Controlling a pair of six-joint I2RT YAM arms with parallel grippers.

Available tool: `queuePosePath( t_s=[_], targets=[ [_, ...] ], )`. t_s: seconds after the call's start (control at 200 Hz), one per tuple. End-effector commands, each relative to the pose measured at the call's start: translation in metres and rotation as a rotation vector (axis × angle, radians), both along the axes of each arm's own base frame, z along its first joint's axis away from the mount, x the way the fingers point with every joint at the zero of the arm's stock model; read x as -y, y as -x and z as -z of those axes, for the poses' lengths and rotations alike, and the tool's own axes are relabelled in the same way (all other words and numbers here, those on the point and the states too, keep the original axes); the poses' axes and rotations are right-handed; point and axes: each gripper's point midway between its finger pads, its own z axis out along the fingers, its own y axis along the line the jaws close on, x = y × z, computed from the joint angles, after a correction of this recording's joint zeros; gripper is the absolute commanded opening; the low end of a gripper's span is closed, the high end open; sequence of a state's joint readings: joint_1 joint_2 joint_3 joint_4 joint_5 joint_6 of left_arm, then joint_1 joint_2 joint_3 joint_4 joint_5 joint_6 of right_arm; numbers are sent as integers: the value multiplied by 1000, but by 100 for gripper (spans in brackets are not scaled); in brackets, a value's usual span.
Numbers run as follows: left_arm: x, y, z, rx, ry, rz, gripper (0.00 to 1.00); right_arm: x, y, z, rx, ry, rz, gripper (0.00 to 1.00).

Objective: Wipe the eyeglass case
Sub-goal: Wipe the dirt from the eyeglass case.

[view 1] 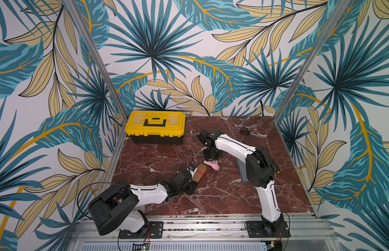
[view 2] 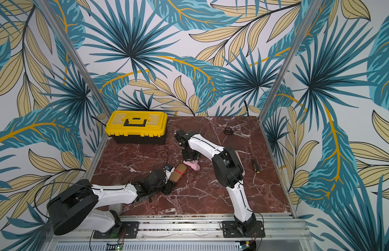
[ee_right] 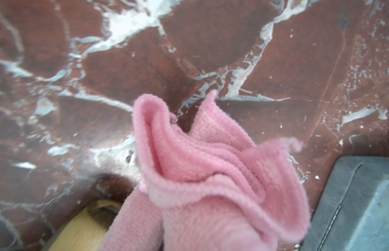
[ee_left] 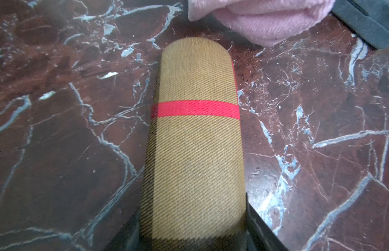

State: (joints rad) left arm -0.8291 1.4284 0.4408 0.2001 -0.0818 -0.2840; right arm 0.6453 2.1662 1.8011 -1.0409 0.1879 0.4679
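A yellow toolbox (view 2: 136,127) stands at the far corner of the marble surface (view 2: 211,195). Nearer than the toolbox and to its right, the tan, red-banded eyeglass case (view 2: 178,171) lies with its near end between the left fingers (view 2: 170,185). Just past the case, the right fingers (view 2: 191,159) pinch a pink cloth (view 2: 194,166).

The left arm (view 1: 145,192) lies low, stretched from its near base toward the middle, and the left gripper (view 1: 193,180) has its jaws partway apart, clamped on the near end of the eyeglass case (view 1: 200,172). The right arm (view 1: 267,195) rises to a high elbow with its forearm reaching back and its wrist bent downward; the right gripper (view 1: 212,160) is pinched tight on the pink cloth (view 1: 214,165)
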Motion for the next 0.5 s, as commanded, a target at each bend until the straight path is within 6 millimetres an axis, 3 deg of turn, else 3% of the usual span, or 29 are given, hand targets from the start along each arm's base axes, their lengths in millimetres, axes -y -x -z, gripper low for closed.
queuePosePath(
  t_s=[0.0,0.11,0.22,0.3,0.386,0.496],
  targets=[
    [-1,-3,-2,36,13,-13,53,-25,36,-11,-60,-96,-30,0],
    [1,-4,-1,32,7,-7,53,-52,72,7,-163,-227,22,0],
    [1,-3,2,28,8,-7,52,-84,100,8,-241,-385,63,0],
    [2,-2,3,26,8,-2,52,-100,101,10,-269,-493,87,0],
    [3,-2,2,26,9,5,52,-73,75,25,-228,-417,126,0],
    [4,0,2,28,9,12,51,-6,26,38,-108,-116,147,0]
  ],
)
